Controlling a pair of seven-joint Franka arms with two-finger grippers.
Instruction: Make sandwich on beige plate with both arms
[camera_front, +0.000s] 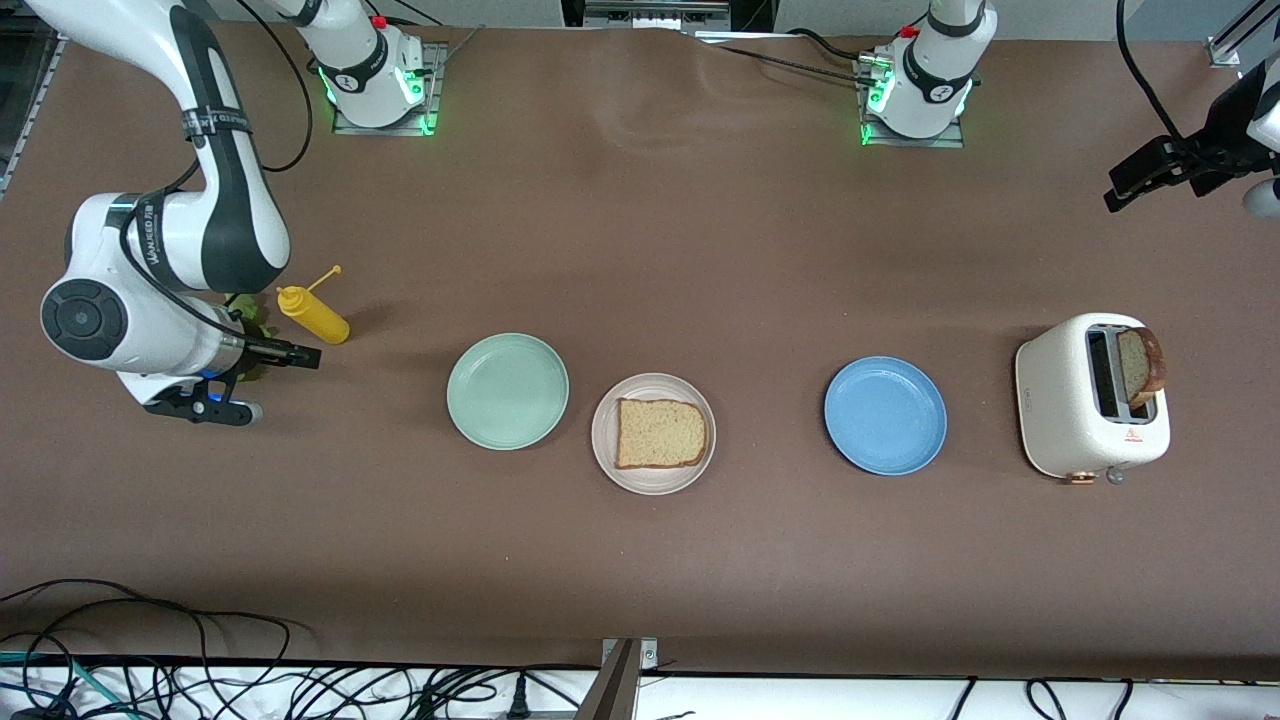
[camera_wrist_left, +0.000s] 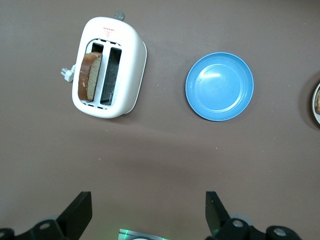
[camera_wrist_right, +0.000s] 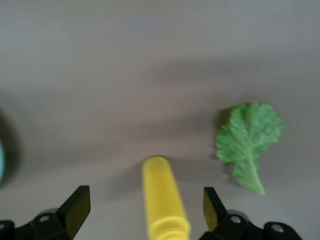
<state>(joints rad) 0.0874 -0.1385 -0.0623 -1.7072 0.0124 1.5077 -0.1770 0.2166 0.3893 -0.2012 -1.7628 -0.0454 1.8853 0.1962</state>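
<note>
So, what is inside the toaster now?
One bread slice stands in one slot of the toaster, sticking out above it. The other slot looks empty from the left wrist view. The slice's lower part, down in the slot, is hidden.

A tan bread slice (camera_front: 660, 433) with a brown crust lies on the pale beige plate (camera_front: 604, 436) at the frame's centre. A mint-green plate (camera_front: 507, 390) and a plain blue plate (camera_front: 885, 415) flank it. The table (camera_front: 640, 560) is brown, the toaster (camera_front: 1062, 400) cream, the squeeze bottle (camera_front: 314, 314) yellow, and the lettuce leaf (camera_wrist_right: 248, 141) ruffled green.
</note>
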